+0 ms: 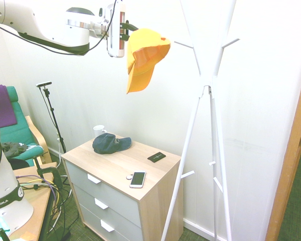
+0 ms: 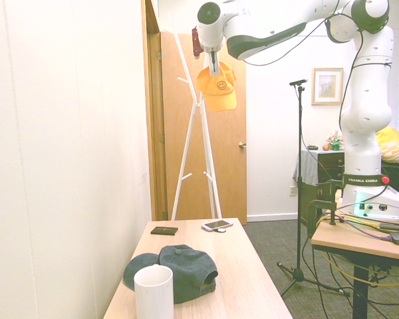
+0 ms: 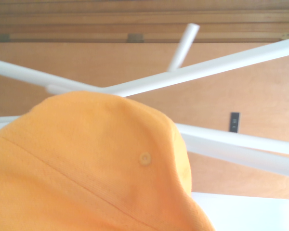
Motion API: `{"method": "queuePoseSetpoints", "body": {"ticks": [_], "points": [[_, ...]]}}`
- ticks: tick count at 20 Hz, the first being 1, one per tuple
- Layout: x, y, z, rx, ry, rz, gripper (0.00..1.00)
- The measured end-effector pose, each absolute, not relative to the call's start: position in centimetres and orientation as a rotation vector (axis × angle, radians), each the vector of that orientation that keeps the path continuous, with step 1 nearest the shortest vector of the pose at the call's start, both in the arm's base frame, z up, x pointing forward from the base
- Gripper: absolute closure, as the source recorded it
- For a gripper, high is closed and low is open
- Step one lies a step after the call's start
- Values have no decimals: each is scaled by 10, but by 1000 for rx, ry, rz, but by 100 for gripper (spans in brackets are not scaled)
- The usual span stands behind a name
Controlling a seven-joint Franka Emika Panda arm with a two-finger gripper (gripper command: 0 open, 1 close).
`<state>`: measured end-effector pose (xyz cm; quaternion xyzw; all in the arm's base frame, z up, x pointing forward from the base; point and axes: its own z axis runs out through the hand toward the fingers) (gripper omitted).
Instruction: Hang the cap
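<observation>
At the upper centre of the frame, the hand (image 2: 214,65) is holding the yellow-orange cap (image 2: 217,86), which is hanging with its smiley face showing and its brim pointing down. The white coat rack (image 2: 198,106) is standing behind it, in front of a wooden door (image 2: 229,159). The robot arm (image 2: 369,100) is reaching in from the right. At the bottom centre, the desk (image 2: 243,279) is carrying a white mug (image 2: 154,296), a dark blue cap (image 2: 186,266) just behind the mug, a dark flat object (image 2: 164,230) and a phone (image 2: 217,225) near its far edge. A framed picture (image 2: 327,86) is hanging at the upper right.
</observation>
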<state>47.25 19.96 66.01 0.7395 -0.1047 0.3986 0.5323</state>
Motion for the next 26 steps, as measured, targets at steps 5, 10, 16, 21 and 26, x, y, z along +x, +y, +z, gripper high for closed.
{"method": "queuePoseSetpoints", "body": {"ticks": [5,10,16,21,26], "points": [[479,192,696,1751,-277,979,100],[500,173,702,1761,-296,973,100],[529,159,674,1777,-278,932,100],[534,159,647,1832,-292,902,0],[533,159,626,1859,-324,893,0]]}}
